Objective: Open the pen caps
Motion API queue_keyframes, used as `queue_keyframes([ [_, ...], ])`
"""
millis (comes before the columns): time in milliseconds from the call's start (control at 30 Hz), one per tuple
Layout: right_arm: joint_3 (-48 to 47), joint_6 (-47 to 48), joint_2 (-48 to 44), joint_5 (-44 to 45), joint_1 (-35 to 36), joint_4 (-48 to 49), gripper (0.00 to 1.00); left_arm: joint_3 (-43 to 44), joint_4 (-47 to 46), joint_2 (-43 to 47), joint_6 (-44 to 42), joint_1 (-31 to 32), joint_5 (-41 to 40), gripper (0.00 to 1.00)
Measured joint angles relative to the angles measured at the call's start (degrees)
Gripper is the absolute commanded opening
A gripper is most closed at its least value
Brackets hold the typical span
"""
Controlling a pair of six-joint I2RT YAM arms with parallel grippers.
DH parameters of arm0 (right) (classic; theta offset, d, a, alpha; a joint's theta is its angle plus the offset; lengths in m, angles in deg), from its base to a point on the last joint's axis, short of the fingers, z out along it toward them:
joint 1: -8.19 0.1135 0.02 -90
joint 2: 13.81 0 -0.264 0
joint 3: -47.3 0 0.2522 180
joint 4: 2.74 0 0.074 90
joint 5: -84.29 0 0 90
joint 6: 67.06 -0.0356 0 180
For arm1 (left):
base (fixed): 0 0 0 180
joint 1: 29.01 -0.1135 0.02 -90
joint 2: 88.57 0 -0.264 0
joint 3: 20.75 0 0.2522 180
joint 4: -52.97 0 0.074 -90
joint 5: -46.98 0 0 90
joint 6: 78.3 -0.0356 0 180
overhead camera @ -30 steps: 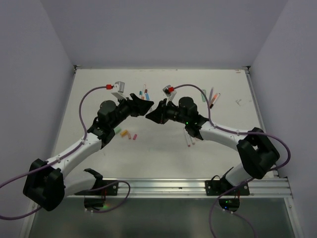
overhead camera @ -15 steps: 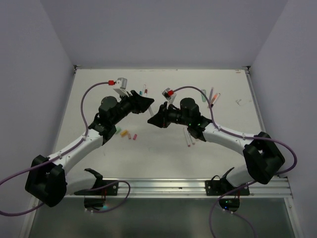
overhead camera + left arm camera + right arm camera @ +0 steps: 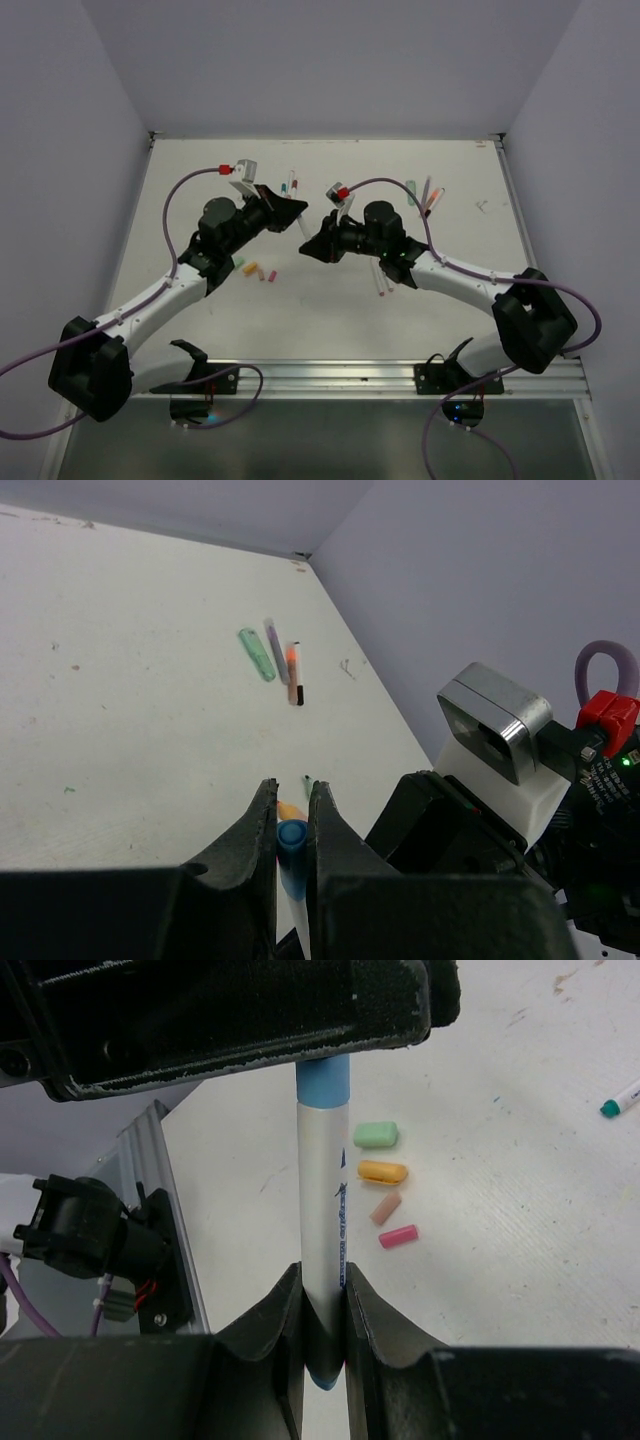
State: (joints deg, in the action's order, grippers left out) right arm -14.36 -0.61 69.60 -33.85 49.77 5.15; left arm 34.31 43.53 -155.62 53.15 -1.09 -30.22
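Observation:
A white-barrelled pen (image 3: 323, 1190) with a blue pen cap (image 3: 323, 1082) is held in the air between the two arms. My right gripper (image 3: 322, 1270) is shut on the barrel near its blue tail end. My left gripper (image 3: 292, 785) is shut on the blue cap (image 3: 291, 835), its fingers (image 3: 250, 1020) filling the top of the right wrist view. In the top view the left gripper (image 3: 298, 212) and right gripper (image 3: 314, 238) meet tip to tip over the table's middle. Several loose pen caps lie below: mint green (image 3: 376, 1135), orange (image 3: 383, 1172), pale pink (image 3: 385, 1209), pink (image 3: 397, 1236).
More pens lie at the back of the table (image 3: 290, 183) and back right (image 3: 427, 195), and two by the right forearm (image 3: 383, 280). A green highlighter (image 3: 256, 653), a purple pen (image 3: 276, 638) and an orange pen (image 3: 293, 670) lie together. The right wrist's camera block (image 3: 495, 725) is close by.
My left gripper's jaws have shut onto the blue cap. Both wrists shifted slightly, the left one up and right. The right grip on the barrel is unchanged.

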Motion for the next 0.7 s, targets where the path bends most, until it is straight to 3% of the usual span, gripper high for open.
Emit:
queue_keyframes([
  [367, 6.16, 5.49, -5.03, -0.92, 0.42, 4.72, 0.0, -4.59, -1.86, 6.38, 1.49, 2.14, -4.24, 0.0],
  [500, 10.8, 7.48, -6.14, -2.08, 0.24, -2.03, 0.0, -4.72, -10.71, 8.39, 1.01, -1.97, -17.77, 0.0],
  [700, 14.08, 9.05, -5.68, -2.84, 0.26, -9.35, 0.0, -4.31, -20.96, 9.55, 0.9, -2.8, -28.09, 0.0],
])
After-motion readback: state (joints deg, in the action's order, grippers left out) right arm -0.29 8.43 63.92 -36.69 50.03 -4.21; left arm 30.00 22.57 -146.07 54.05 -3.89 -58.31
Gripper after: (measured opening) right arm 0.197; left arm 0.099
